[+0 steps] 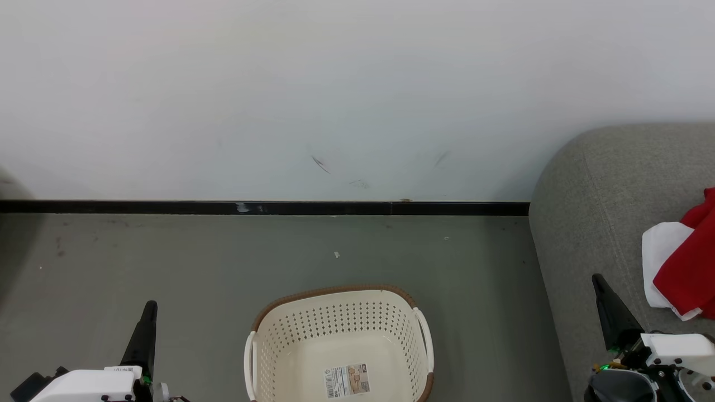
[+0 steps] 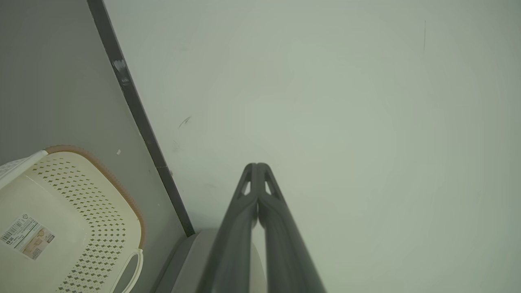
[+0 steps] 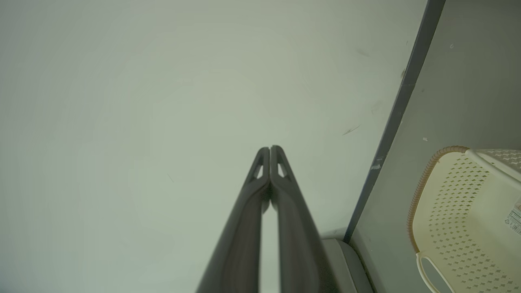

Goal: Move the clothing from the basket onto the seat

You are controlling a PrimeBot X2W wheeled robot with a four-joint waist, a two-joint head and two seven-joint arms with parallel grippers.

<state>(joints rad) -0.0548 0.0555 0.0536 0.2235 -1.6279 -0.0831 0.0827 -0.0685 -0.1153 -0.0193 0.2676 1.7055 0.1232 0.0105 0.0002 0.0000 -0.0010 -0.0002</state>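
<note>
A pale, matte wall (image 1: 357,84) spans the far side, smooth apart from a few short dark scuffs low down. A thin black skirting strip (image 1: 167,207) runs along its foot. From there the dull grey-green floor (image 1: 167,257) stretches toward the near side, flat and lightly speckled with marks.

On the right stands the seat (image 1: 603,184), a big light grey cushion of coarse woven fabric. Its far left corner is rounded and a stitched seam runs down its top.

The basket (image 1: 335,321) sits on the floor near the middle, left of the seat and apart from it. It is cream-white plastic with diamond-shaped holes through its sloping sides. A brown braided-look band edges the rim, and a looped handle sits on each side. A paper label (image 1: 347,381) lies on its smooth bare bottom.

The clothing (image 1: 690,268) lies on the seat at the far right edge of the head view. It is soft, crumpled red fabric with a white edge, partly covering a plain white piece (image 1: 659,245).

The left gripper (image 1: 149,306) hovers over the floor left of the basket. Its two slim dark fingers are pressed together along their tips, clenched on nothing. The right gripper (image 1: 596,277) sits above the seat's near left part, close to the clothing without touching it. Its fingers are likewise clamped together and hold nothing.
</note>
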